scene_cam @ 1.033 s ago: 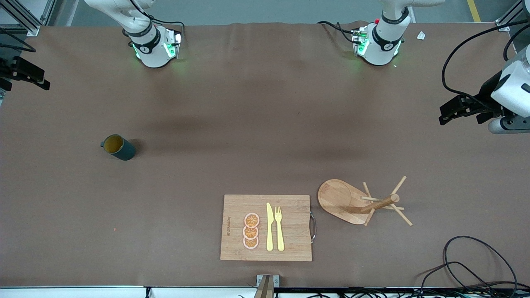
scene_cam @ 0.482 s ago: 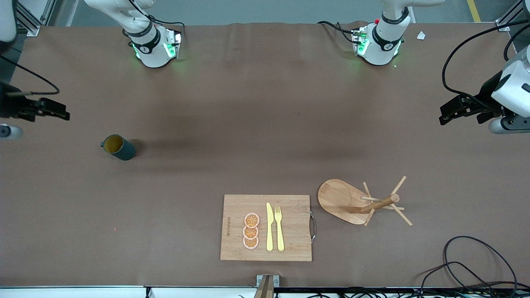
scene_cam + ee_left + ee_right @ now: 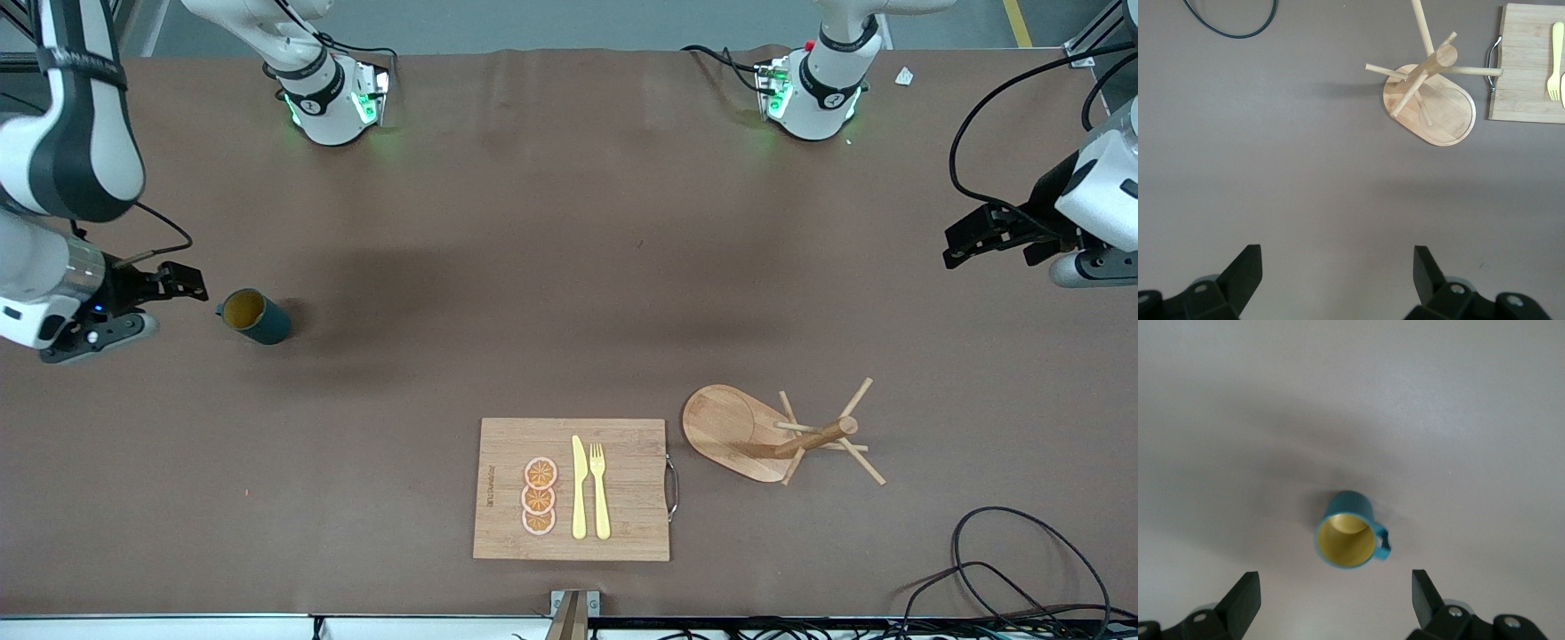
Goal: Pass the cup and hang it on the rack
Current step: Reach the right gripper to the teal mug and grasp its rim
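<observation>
The cup [image 3: 254,316] stands upright on the brown table toward the right arm's end, its yellow inside showing and its handle toward that end. It also shows in the right wrist view [image 3: 1347,537]. My right gripper [image 3: 180,291] is open and empty, over the table just beside the cup's handle side; in its wrist view [image 3: 1335,590] the cup lies just ahead of the open jaws. The rack [image 3: 756,433] stands toward the left arm's end, also in the left wrist view [image 3: 1431,100]. My left gripper [image 3: 956,249] waits open and empty over the table's end [image 3: 1336,261].
A wooden cutting board [image 3: 622,533] with orange slices [image 3: 539,498], a yellow knife [image 3: 579,489] and fork [image 3: 600,489] lies near the front camera, beside the rack. Black cables [image 3: 1005,569] lie at the near corner at the left arm's end.
My right arm has swung in from the table's end and its gripper has come close beside the cup. The left arm, cup and rack have not moved.
</observation>
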Motion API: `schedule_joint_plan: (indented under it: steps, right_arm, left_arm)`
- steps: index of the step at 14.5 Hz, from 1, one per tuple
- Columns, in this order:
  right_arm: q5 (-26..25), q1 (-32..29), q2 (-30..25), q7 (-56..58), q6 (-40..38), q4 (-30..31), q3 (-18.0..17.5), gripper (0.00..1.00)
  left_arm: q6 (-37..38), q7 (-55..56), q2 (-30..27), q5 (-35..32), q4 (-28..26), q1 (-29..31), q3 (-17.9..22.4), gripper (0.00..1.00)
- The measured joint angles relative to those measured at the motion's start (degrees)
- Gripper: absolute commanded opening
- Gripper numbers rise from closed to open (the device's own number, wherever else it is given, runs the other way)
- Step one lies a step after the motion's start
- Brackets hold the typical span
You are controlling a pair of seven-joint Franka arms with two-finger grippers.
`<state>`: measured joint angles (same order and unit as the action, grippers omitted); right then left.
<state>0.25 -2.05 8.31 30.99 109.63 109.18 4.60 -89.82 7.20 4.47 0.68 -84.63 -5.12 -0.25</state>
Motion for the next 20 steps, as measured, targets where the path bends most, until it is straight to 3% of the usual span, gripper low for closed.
schedule_joint_plan:
  steps: [3,7,11,14,15,20]
  right_arm:
    - [0.9,-1.7,1.1,9.1,10.2,8.0,0.2,1.0]
    - [0.9,-2.7,6.3,16.0,17.5,10.8,0.3,0.91]
    - [1.0,-2.8,9.3,17.9,23.9,14.0,0.2,0.63]
    - [1.0,-2.8,9.5,18.7,26.8,16.7,0.1,0.12]
    - [1.0,-2.8,9.6,20.5,26.8,16.9,0.1,0.0]
    - [1.0,-2.5,9.6,26.9,25.3,16.7,-0.2,0.0]
  left_arm:
    - [0.0,0.0,0.0,0.0,0.0,0.0,0.0,1.0]
    - [0.0,0.0,0.0,0.0,0.0,0.0,0.0,1.0]
    - [0.0,0.0,0.0,0.0,0.0,0.0,0.0,1.0]
    - [0.0,0.0,0.0,0.0,0.0,0.1,0.0,1.0]
    - [0.0,0.0,0.0,0.0,0.0,0.1,0.0,1.0]
    - [0.0,0.0,0.0,0.0,0.0,0.1,0.0,1.0]
